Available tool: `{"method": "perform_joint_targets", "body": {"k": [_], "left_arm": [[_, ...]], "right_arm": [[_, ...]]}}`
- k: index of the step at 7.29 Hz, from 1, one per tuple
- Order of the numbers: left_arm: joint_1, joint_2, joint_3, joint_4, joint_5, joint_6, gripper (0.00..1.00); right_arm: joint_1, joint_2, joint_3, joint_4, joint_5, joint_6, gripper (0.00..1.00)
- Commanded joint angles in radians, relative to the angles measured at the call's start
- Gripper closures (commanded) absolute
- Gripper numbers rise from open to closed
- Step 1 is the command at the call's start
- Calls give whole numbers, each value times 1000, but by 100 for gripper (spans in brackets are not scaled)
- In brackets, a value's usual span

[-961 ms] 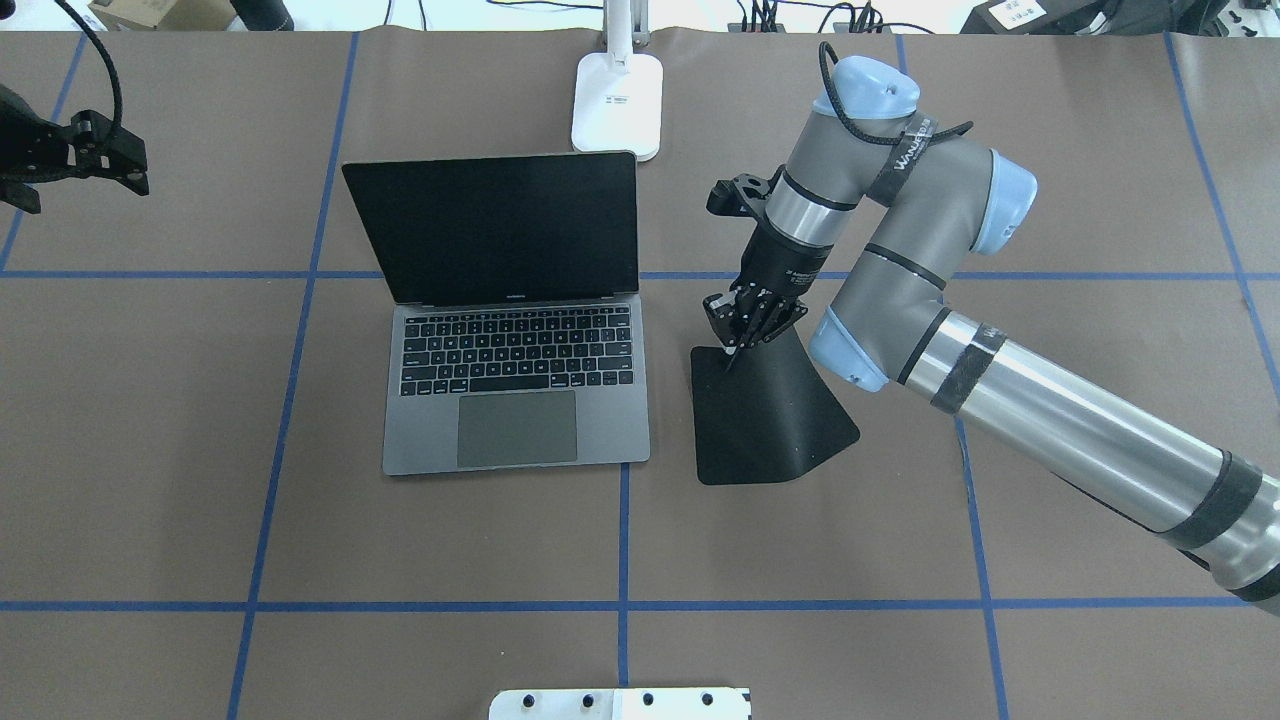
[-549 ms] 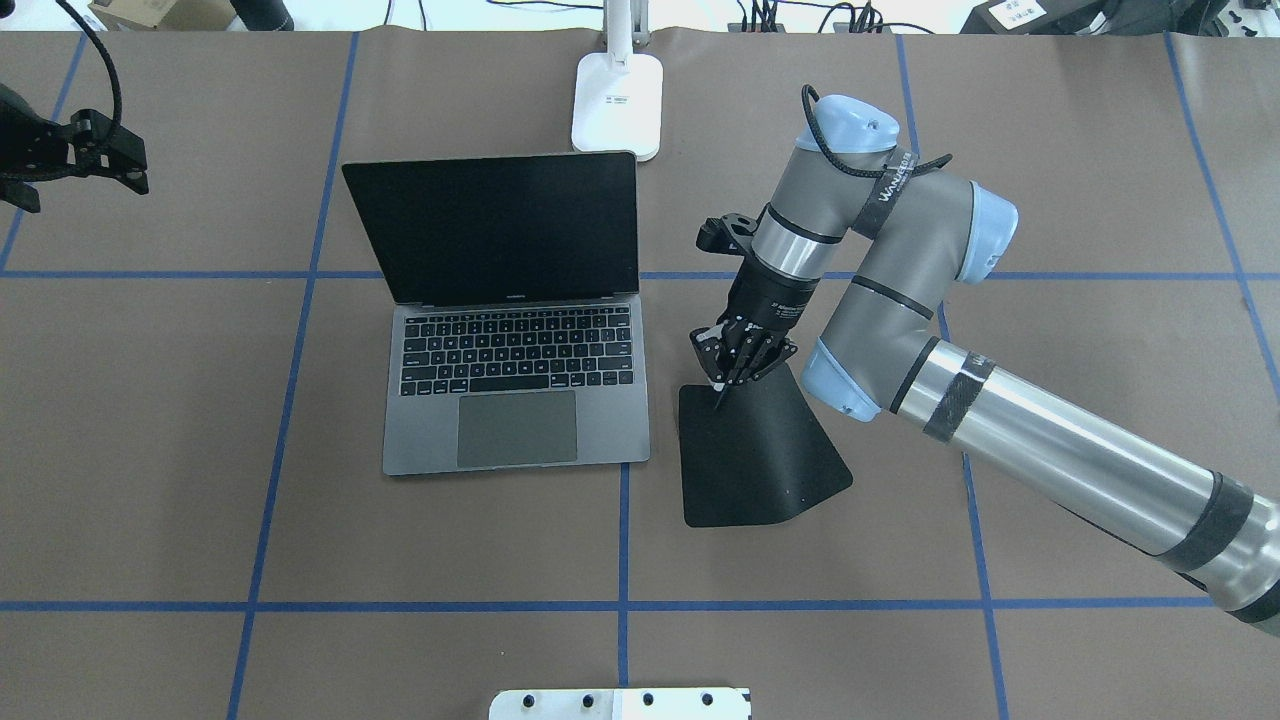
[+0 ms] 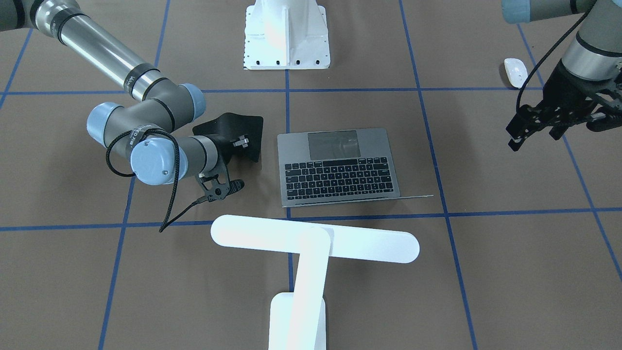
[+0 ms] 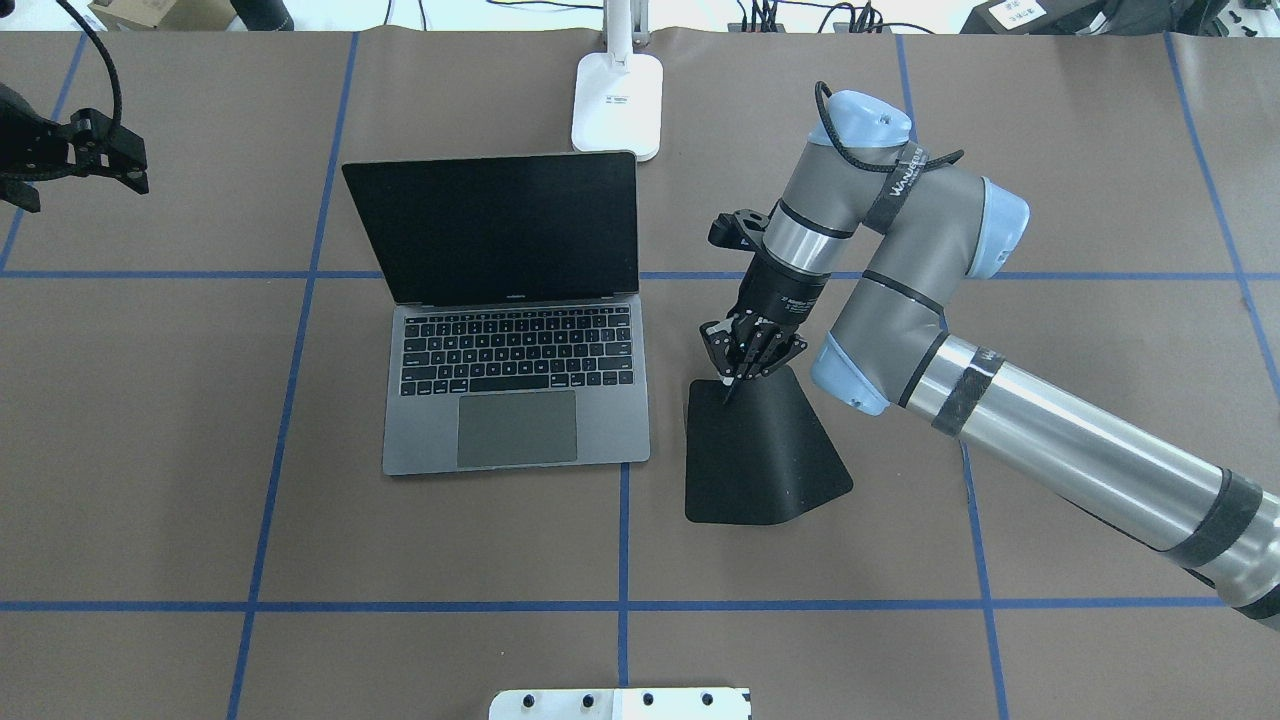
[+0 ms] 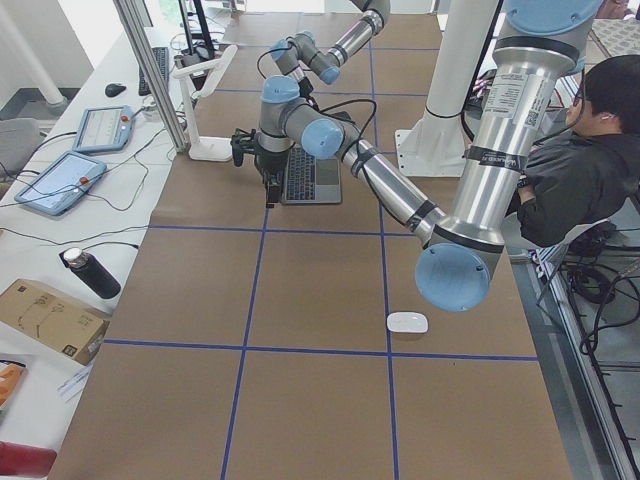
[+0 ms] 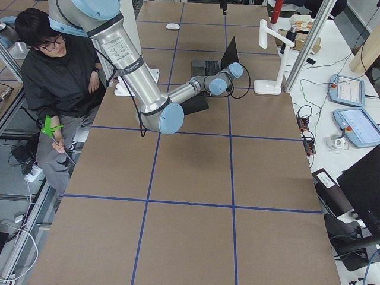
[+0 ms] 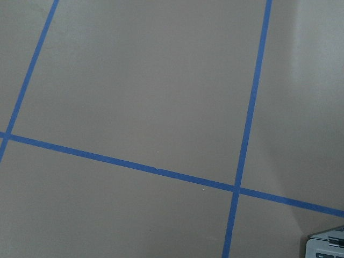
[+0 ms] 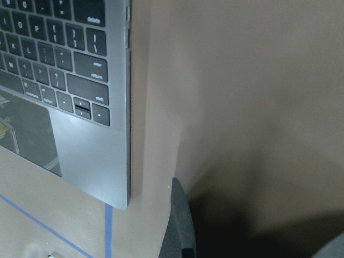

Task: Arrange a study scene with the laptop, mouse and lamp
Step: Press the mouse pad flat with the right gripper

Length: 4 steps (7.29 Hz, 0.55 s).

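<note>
Laying the black mat, it seems: the right claw grips its raised far edge (laptop just to the claw's left). Next calls for lowering it flat, then releasing.

Laptop key legends readable in right wrist view: "delete" key, "enter/return" key, "shift" key. Black strap on right arm: white lettering starts "WAN" (rest unclear). Lamp base label and laptop bezel word too small to read.
</note>
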Motion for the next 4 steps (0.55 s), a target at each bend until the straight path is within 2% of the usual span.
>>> {"method": "perform_joint_targets", "body": {"k": [1,4], "left_arm": [[0,1,5,0,0,0,0],[2,1,7,0,-2,0,0]], "right_arm": [[8,1,-7,-2,-26,0,100],[8,15,-14,-2,-35,0,100]]}}
